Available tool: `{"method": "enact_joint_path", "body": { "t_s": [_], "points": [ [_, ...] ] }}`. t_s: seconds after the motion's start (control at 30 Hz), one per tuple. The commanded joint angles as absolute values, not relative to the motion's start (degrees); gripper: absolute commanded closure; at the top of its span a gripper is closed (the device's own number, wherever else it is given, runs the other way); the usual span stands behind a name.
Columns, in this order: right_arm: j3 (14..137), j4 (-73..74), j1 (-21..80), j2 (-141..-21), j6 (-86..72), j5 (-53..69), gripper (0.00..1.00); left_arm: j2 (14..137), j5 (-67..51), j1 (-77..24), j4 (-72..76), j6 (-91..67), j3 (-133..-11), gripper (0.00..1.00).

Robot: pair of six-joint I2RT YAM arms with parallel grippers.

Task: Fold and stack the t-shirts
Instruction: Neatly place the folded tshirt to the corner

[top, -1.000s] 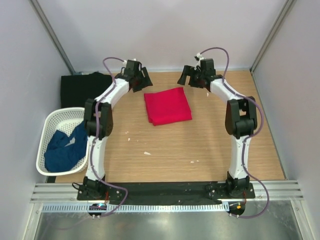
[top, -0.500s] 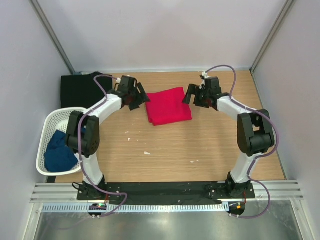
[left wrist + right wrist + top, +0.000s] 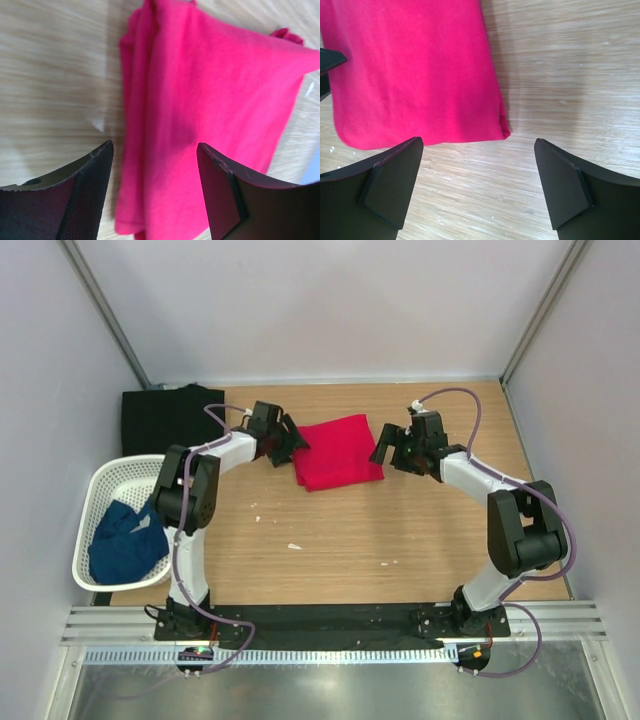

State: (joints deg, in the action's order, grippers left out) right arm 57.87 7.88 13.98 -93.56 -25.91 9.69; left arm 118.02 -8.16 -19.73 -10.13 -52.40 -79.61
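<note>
Red t-shirt (image 3: 336,450): folded flat on the tabletop (image 3: 400,530), far middle, between the two arms.
Left fingers (image 3: 75,200): parted, empty, straddling the shirt's layered left edge.
Right fingers (image 3: 390,185): spread wide, empty, with the shirt's right corner just ahead between them.
Nearer arm: left, slightly, by my reading.
Others: black t-shirt (image 3: 165,418) folded far left; dark blue t-shirt (image 3: 125,540) in the basket (image 3: 100,480).

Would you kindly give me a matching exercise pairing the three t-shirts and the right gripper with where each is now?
1 red t-shirt
2 black t-shirt
3 blue t-shirt
4 right gripper

A crumpled in the white basket
B open, beside the red t-shirt's right edge
C folded on the table's middle
D flat at the far left corner

Pairs: 1-C, 2-D, 3-A, 4-B
</note>
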Motion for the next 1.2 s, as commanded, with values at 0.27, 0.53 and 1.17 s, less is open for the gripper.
{"method": "enact_joint_path", "body": {
  "t_s": [0.27, 0.53, 1.17],
  "points": [
    [58.9, 11.2, 14.1, -90.9, -27.3, 4.4, 0.0, 124.4, -6.8, -20.9, -3.8, -54.8, -81.3, 0.66],
    [58.4, 12.2, 14.1, -91.3, -27.7, 3.7, 0.0, 126.0, -7.1, -20.0, -9.5, -47.0, -89.0, 1.0],
    [53.7, 9.2, 14.1, -86.9, -27.9, -2.2, 0.0, 108.7, 7.4, -13.0, -32.0, -7.3, -96.9, 1.0]
  ]
}}
